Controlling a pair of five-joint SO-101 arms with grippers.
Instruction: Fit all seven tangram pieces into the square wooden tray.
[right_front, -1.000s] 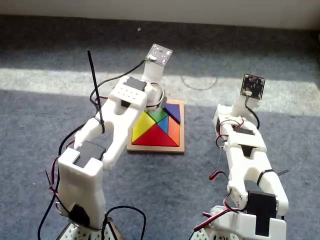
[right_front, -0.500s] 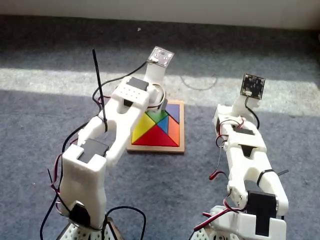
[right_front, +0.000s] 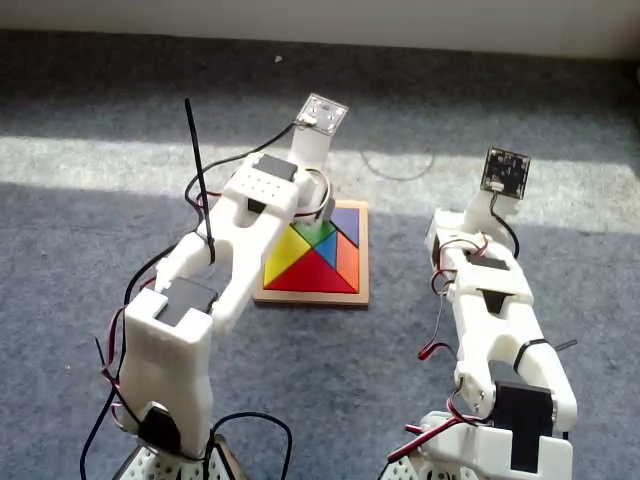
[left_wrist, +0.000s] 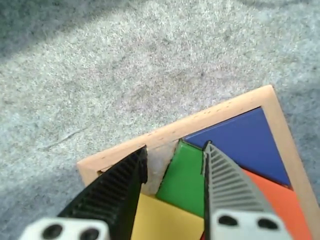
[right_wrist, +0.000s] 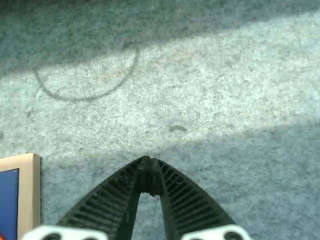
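Final seating step: the left gripper (left_wrist: 175, 148), jaws partly spread, straddles the green piece (left_wrist: 182, 180) in the square wooden tray (left_wrist: 220, 111) beneath it. A gap (left_wrist: 156, 162) beside one fingertip likely calls for nudging the piece flush. The right gripper (right_wrist: 145, 161) hangs closed, with the tray off to its side.

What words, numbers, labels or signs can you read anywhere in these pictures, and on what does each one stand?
No text can be read. The wooden tray, the coloured pieces, the left arm, the right arm and the carpet carry no legible word, number or sign.
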